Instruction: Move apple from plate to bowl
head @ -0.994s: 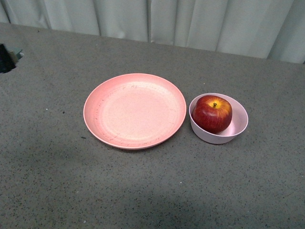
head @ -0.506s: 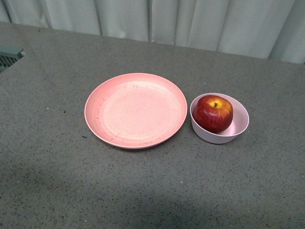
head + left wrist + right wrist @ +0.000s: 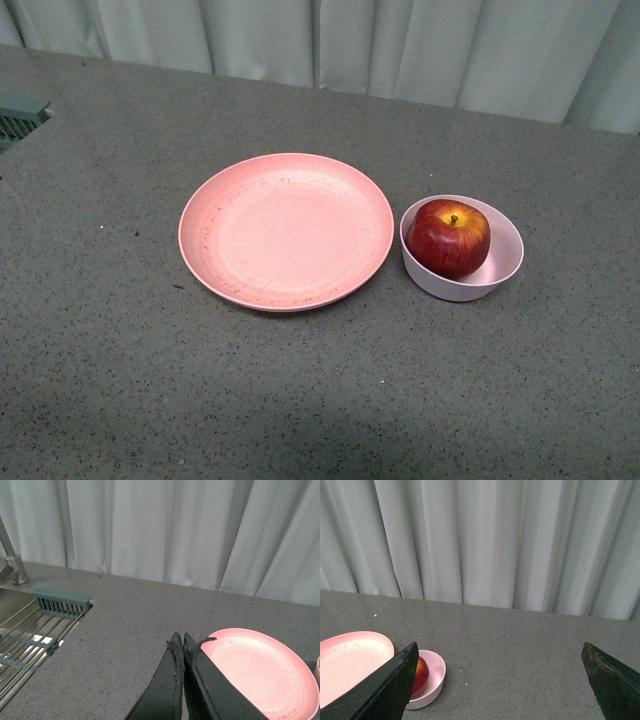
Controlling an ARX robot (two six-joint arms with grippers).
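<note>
Apple (image 3: 448,238) sits in bowl (image 3: 462,248), bowl just beside plate (image 3: 286,231); bare counter (image 3: 300,400) all round. Left wrist and overhead views show a sink rack (image 3: 61,603). Left fingers (image 3: 179,641) pressed together, empty, high over the counter. Right fingers (image 3: 407,656) spread wide, empty, apple beyond them.

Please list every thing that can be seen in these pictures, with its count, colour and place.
apple: one, dark red with a yellow patch at the stem, inside the bowl
bowl: one, pale pink, on the table just right of the plate
plate: one, salmon pink, bare, mid table
table: one, speckled grey
curtain: white, behind the table
sink rack: one, metal with green bars, at the table's far left
left gripper: black, shut, holding nothing, high over the table
right gripper: black, open wide, holding nothing
</note>
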